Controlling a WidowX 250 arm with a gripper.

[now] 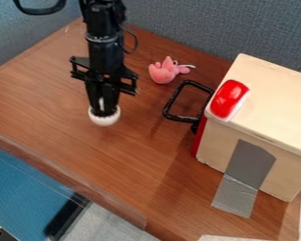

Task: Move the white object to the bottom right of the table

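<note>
Camera view: looks down at a slant on a brown wooden bench (134, 160).
Pincer: the black pincer (105, 112) points straight down over the left part of the bench, on the end of a black arm (104, 47) that enters from the top edge.
Pincer state: its tip meets the white object, and it is clenched on it.
White object: the small, rounded white object (104, 120) sits directly under the pincer, its pale rim showing around the tip; whether it touches the bench I cannot tell.
Pink toy: a pink soft toy (162, 72) lies on the bench, up and to the right of the pincer.
Black handle: a looped black handle (168, 107) juts toward the pincer from the near side of the box, to the right of the tip.
Box: a pale wooden box (279, 101) stands well apart from the pincer, to its right.
Red thing: a glossy red and white piece (229, 98) rests on the box's top, at the edge nearest the pincer.
Tape: grey tape (249, 162) runs down the box front onto the bench, below and right of the pincer.
Wall: a grey partition (184, 23) rises behind the pincer.
</note>
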